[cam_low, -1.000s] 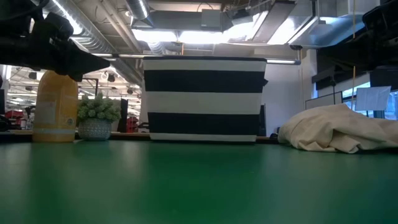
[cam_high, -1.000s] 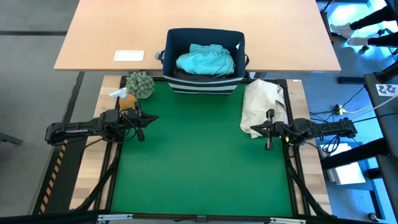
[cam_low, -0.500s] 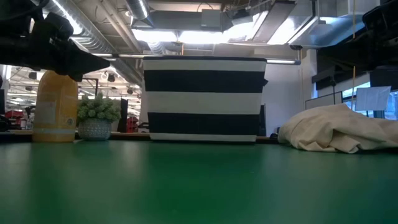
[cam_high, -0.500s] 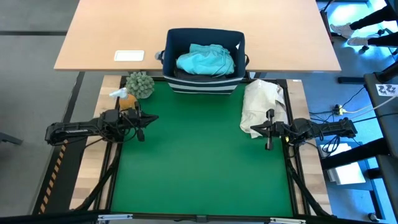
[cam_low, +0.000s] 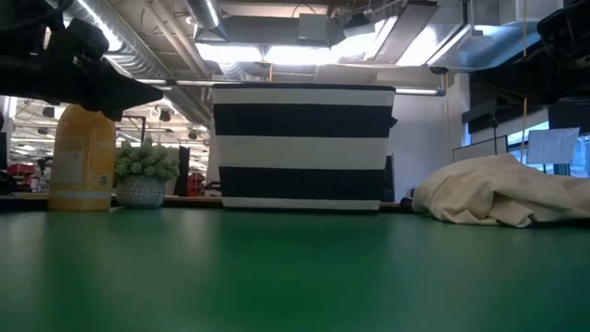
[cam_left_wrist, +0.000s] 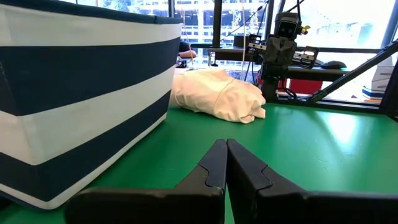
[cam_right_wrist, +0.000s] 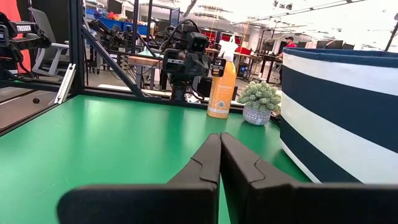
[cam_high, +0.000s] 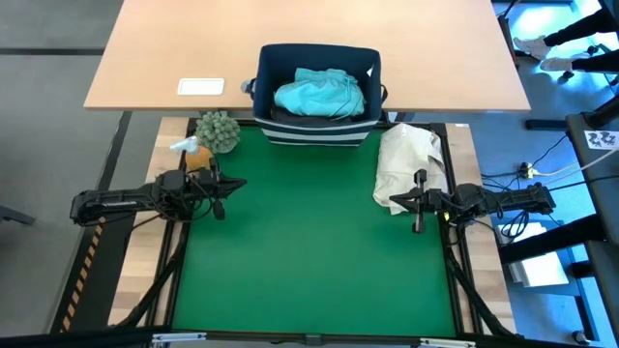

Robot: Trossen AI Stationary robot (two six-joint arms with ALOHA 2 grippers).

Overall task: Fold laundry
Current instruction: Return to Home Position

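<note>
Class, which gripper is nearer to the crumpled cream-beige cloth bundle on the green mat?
Right. The right gripper, shut, is beside the crumpled cream-beige cloth bundle's edge; the left gripper, also shut, is far across the green mat.

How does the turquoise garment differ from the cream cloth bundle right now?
The turquoise garment lies inside the navy bin. The cream cloth bundle lies outside it on the green mat, beside the right gripper. The turquoise garment is bright blue-green, while the cream cloth bundle is pale beige and shows larger. Both are rumpled soft cloth.
</note>
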